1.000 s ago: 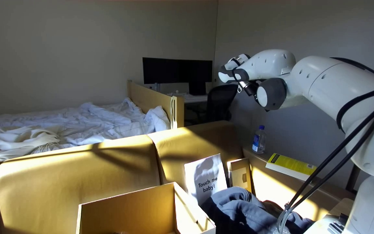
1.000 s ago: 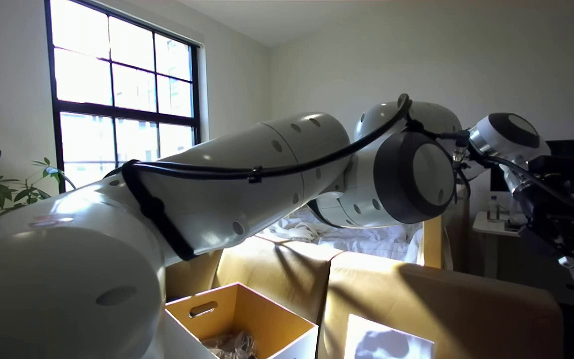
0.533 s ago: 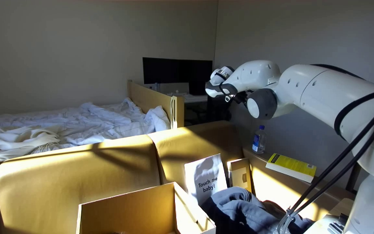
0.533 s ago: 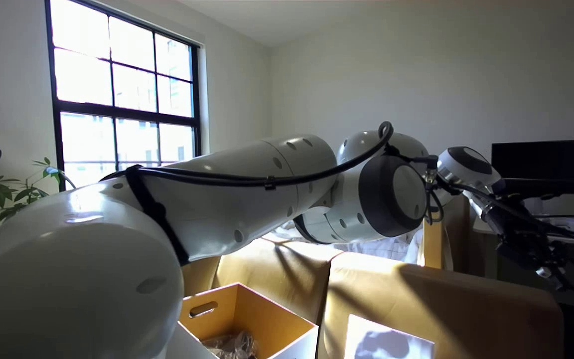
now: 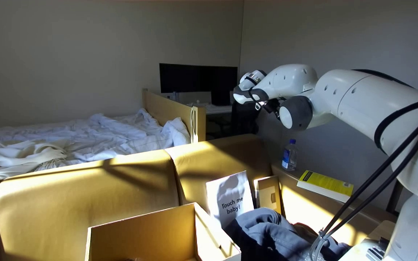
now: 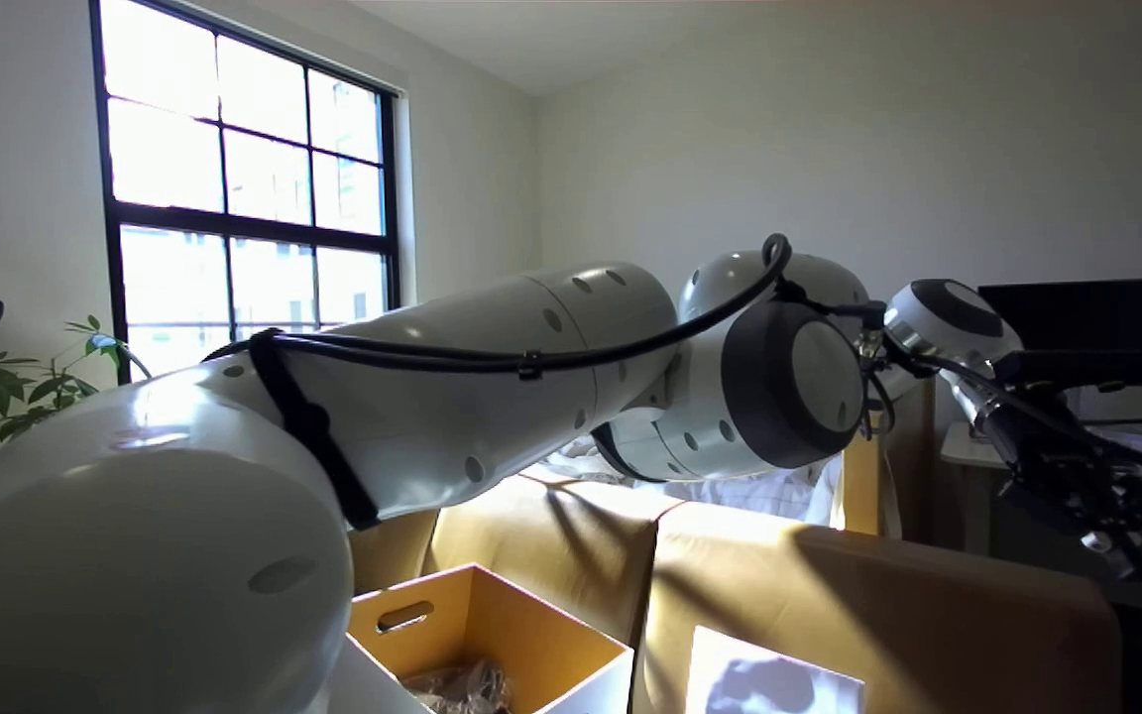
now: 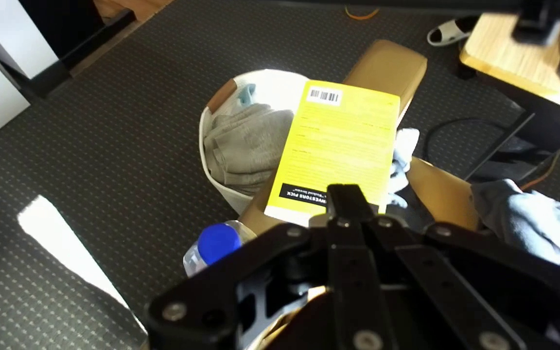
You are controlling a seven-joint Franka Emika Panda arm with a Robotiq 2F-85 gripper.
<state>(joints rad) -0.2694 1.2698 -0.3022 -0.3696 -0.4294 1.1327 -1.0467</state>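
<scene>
My gripper (image 7: pixel 347 197) shows in the wrist view with its black fingers together and nothing visible between them. It also shows, dark and small, in both exterior views (image 5: pixel 272 106) (image 6: pixel 1106 526). In the wrist view it is above a yellow book (image 7: pixel 341 141) and covers part of its lower edge. The book lies on the sofa arm, also seen in an exterior view (image 5: pixel 327 184). A clear bottle with a blue cap (image 7: pixel 219 243) stands beside the book, partly hidden by the gripper. The bottle (image 5: pixel 289 156) is upright on the sofa arm.
A white basket (image 7: pixel 204 146) with grey cloth stands beyond the sofa arm. An open box (image 5: pixel 140 232) is on the tan sofa (image 5: pixel 85 188), with a white printed sheet (image 5: pixel 229 199), a small brown box (image 5: pixel 269 195) and dark blue cloth (image 5: pixel 267 232) nearby.
The arm and gripper moved down and left in both exterior views, then rose slightly and shifted a little right in the last half second. The book, bottle and box have not moved.
</scene>
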